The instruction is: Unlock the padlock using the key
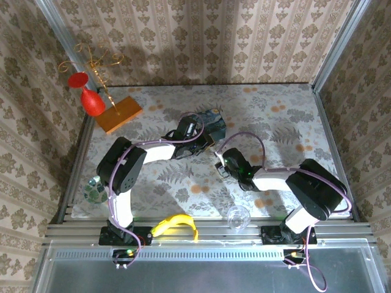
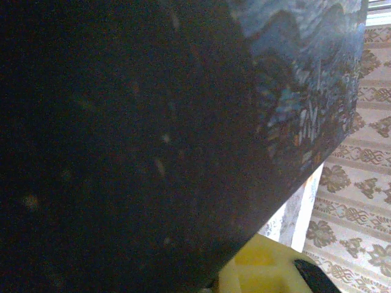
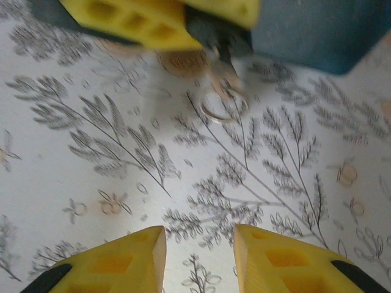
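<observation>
1. Dark grey metal with silvery glints: that is how the padlock [image 3: 217, 35] looks to you in the right wrist view. It is a tiny, blurred block, far smaller than the blue painted tin [image 3: 311, 30] just beside it.
2. You can see the left pincer [image 3: 194, 23] clenched on the padlock, with its yellow fingers [image 3: 134, 18] on either side of the dark body.
3. A thin silvery ring [image 3: 223, 105] hangs below the padlock. The small bright pieces between ring and lock are too blurred for you to name.
4. From above, you find this group near the middle of the bench [image 1: 293, 110], with the tin on the side toward the far edge.
5. The right pincer [image 3: 200, 244] is released. Its two yellow fingertips stand apart over the leaf-printed bench cover, near the padlock but not touching it.
6. In the left wrist view the tin's dark side sits very close, and its blue painted scene shows at the upper right.
7. Along the near edge you have a banana [image 1: 174, 224] and a clear cup [image 1: 238, 217]. A red goblet [image 1: 91, 97] hangs upside down at the far left corner.
</observation>
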{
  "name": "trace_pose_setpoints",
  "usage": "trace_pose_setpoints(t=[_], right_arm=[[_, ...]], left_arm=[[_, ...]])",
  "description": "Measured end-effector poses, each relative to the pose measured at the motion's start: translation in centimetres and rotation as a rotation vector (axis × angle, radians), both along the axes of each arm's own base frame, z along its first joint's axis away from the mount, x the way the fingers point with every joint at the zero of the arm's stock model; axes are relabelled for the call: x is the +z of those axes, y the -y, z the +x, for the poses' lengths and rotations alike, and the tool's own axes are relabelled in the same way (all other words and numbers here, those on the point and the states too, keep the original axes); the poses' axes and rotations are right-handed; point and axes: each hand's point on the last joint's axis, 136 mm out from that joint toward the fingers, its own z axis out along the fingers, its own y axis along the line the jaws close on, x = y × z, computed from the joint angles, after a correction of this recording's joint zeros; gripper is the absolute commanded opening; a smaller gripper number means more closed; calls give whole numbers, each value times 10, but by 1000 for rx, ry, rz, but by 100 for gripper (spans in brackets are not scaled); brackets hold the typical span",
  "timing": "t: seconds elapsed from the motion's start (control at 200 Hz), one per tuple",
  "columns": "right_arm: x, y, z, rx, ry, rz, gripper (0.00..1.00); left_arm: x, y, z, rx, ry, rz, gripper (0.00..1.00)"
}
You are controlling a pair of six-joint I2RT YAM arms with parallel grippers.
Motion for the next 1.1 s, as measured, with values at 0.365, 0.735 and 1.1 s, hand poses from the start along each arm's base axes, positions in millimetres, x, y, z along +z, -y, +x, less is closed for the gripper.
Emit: trace_pose_setpoints(t=[0.365,0.735,1.1], right_arm=[[19,-6,5,24,97,-37,35],[29,-12,17,30,137,-67,26],[25,-15,26,22,137,-98,20]], left_arm=[[5,2,-6,-15,-23,-30,0],[10,4,-11,-32,-35,-50,0],[10,3,-11,-30,-37,-51,0]])
